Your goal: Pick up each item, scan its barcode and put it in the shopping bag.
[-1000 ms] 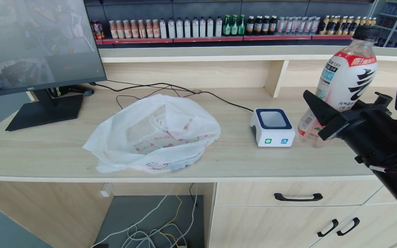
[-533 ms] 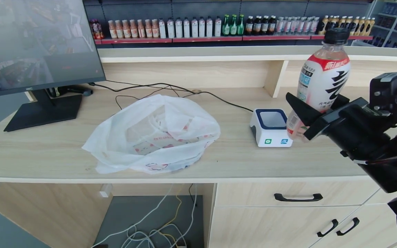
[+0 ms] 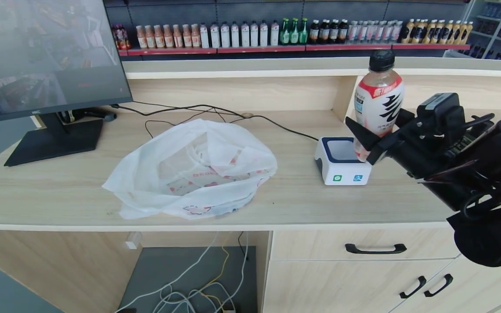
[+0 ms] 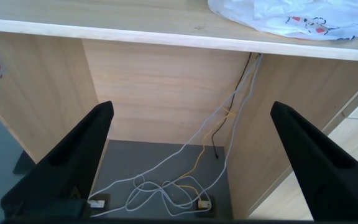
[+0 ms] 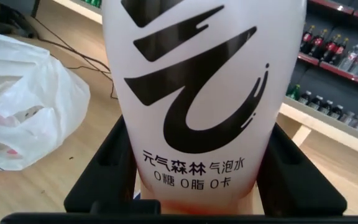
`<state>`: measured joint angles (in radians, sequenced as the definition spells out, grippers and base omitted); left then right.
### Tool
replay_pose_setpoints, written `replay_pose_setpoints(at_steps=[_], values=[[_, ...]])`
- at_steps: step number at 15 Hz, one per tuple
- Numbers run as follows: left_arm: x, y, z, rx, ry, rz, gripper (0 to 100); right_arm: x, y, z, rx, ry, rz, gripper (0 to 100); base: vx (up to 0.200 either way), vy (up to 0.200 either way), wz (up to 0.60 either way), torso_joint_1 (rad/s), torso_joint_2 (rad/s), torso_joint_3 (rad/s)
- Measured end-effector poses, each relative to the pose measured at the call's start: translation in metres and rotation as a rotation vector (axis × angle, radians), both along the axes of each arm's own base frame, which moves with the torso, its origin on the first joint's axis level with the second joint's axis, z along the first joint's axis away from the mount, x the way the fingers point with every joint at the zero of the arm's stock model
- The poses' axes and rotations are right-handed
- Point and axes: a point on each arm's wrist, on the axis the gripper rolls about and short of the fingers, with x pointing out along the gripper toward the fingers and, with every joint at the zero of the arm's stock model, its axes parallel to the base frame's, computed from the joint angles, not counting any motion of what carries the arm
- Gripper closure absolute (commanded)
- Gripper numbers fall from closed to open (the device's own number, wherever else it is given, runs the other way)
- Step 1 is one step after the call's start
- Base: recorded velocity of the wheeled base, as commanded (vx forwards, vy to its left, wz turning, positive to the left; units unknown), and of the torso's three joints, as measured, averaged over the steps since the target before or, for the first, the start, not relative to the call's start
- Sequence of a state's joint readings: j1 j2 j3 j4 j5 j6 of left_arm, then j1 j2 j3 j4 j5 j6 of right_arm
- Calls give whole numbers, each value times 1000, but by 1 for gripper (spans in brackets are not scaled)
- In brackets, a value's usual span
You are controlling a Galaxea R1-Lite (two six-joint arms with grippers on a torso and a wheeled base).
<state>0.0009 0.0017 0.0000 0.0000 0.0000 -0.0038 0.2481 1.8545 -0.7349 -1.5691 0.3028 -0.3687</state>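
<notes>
Scanning step: the right gripper point(image 3: 370, 140) is holding the bottle point(image 3: 379, 104) nearly upright, with its base hanging just over the right-hand edge of the scanner point(image 3: 341, 167).
Right claw: it is clamping the bottle's lower body with one finger on each side, and the black cap is pointing up.
Left claw: the left gripper point(image 4: 191, 155) is hanging with its fingers spread wide and nothing between them, low in front of the opening under the counter point(image 3: 59, 191).
Shopping bag: the shopping bag point(image 3: 194, 169) is lying slumped and open-mouthed on the counter, well apart from the bottle, and the scanner is sitting between the two.
Bag contents: the thin plastic is showing red print and folds; it is probably holding nothing yet, though I cannot tell for sure.
Progress: the pick-up is looking done for this bottle and the scan is looking under way; whether the barcode is facing the scanner's window is not showing.
Remaining: the bottle is awaiting a carry past the scanner to the bag and a release inside it.
Surroundings: a monitor point(image 3: 46, 56) is standing at the counter's left end, and cables point(image 3: 215, 112) are trailing behind the bag.
</notes>
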Motion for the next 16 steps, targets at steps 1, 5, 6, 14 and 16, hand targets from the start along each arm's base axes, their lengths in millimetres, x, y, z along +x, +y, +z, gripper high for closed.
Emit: replay_pose_setpoints(at_steps=[1, 5, 6, 14, 16], values=[[0, 0, 0, 0, 0, 0, 0, 6, 2, 5, -29, -47, -13, 100, 0, 0, 0, 0, 0, 0], [0, 0, 0, 0, 0, 1, 0, 27, 10, 9, -179, -148, 39, 100, 0, 0, 0, 0, 0, 0], [0, 0, 0, 0, 0, 0, 0, 33, 10, 8, -233, -149, 48, 100, 0, 0, 0, 0, 0, 0], [0, 0, 0, 0, 0, 1, 0, 68, -13, 12, -480, -271, 121, 100, 0, 0, 0, 0, 0, 0], [0, 0, 0, 0, 0, 0, 0, 73, -11, 5, -490, -265, 125, 100, 0, 0, 0, 0, 0, 0]])
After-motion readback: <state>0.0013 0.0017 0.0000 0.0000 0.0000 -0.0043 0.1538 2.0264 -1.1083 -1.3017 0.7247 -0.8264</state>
